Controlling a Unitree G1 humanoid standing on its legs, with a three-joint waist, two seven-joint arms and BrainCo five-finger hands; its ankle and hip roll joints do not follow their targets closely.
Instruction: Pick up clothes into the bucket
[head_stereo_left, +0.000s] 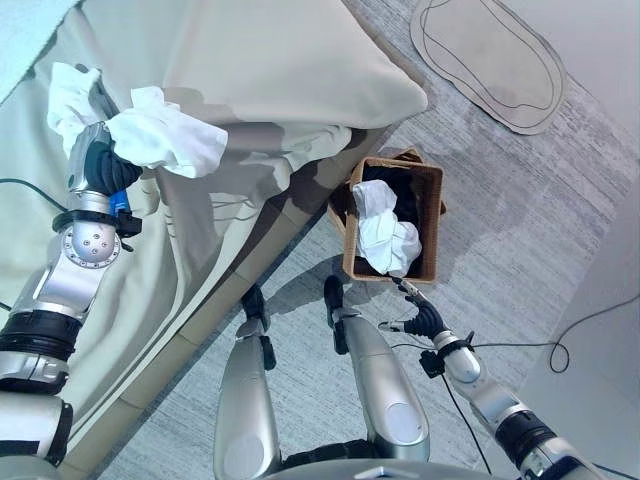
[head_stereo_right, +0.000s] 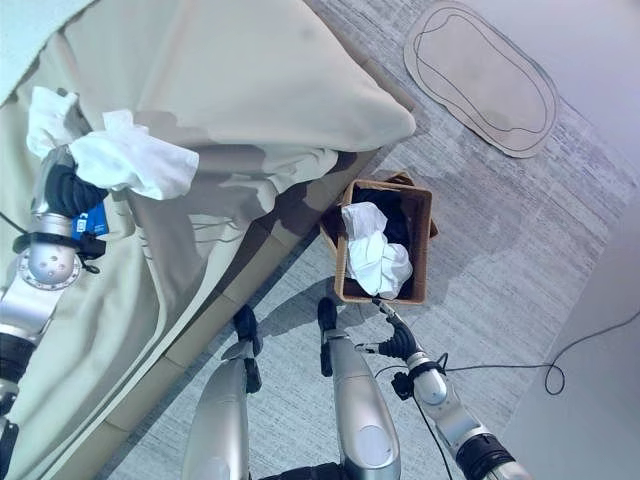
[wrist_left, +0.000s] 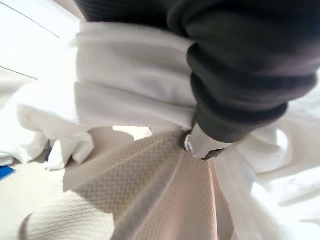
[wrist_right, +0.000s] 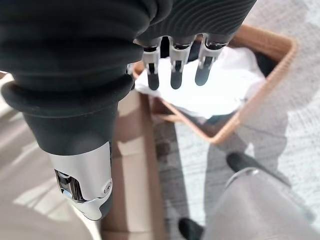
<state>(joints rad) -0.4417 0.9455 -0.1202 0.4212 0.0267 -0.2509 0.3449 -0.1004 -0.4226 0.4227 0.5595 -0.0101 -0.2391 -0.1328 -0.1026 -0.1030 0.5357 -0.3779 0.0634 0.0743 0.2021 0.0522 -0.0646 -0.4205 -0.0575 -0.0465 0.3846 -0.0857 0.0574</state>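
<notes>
Beige bedding (head_stereo_left: 250, 70) covers the bed on your left, where your left hand (head_stereo_left: 103, 165) is bunched around a white garment (head_stereo_left: 160, 135); the cloth hides its fingers, though the wrist view shows fabric gathered tight against the hand. On the grey carpet (head_stereo_left: 540, 230) to the right, a wicker basket (head_stereo_left: 432, 215) holds white clothing (head_stereo_left: 388, 235) over something dark. Your right hand (head_stereo_left: 420, 315) hovers just beside its near rim, fingers straight and holding nothing.

The left robot hand's (head_stereo_left: 104, 165) fingers are buried in the white cloth (head_stereo_left: 165, 140), and the dark garment (head_stereo_left: 405, 195) in the basket (head_stereo_left: 432, 215) is mostly covered.
</notes>
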